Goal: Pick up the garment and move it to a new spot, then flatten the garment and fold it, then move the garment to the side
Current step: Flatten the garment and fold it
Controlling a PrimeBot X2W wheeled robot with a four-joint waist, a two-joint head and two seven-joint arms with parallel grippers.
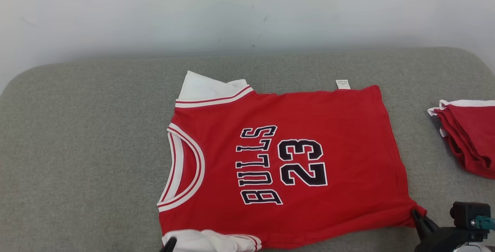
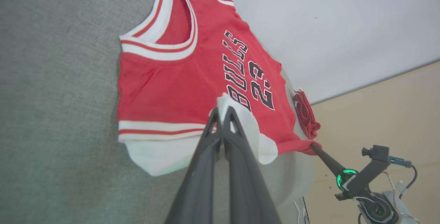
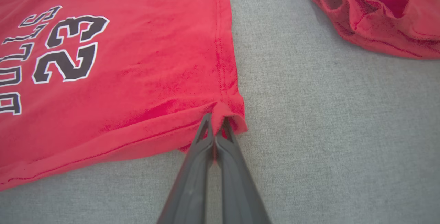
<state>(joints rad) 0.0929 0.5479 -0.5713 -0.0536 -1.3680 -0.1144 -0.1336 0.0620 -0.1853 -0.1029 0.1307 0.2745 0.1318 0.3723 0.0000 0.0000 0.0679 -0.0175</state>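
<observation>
We pinch the shirt [image 1: 328, 128]: left gripper [image 2: 222, 110] on white sleeve [image 2: 161, 153], right gripper [image 3: 216, 119] on hem corner [image 3: 235, 105] (thin bites); uneven pull cd slip one

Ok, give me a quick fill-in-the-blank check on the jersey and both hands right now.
1. The red, white-sleeved fabric jersey reads BULLS and the number ___.
2. The left hand is shut on the jersey's ___ sleeve.
3. The right hand is shut on a hem corner whose colour is ___.
4. The pile of folded red garments lies at the head view's ___ edge.

Missing words: 23; white; red; right.
</observation>
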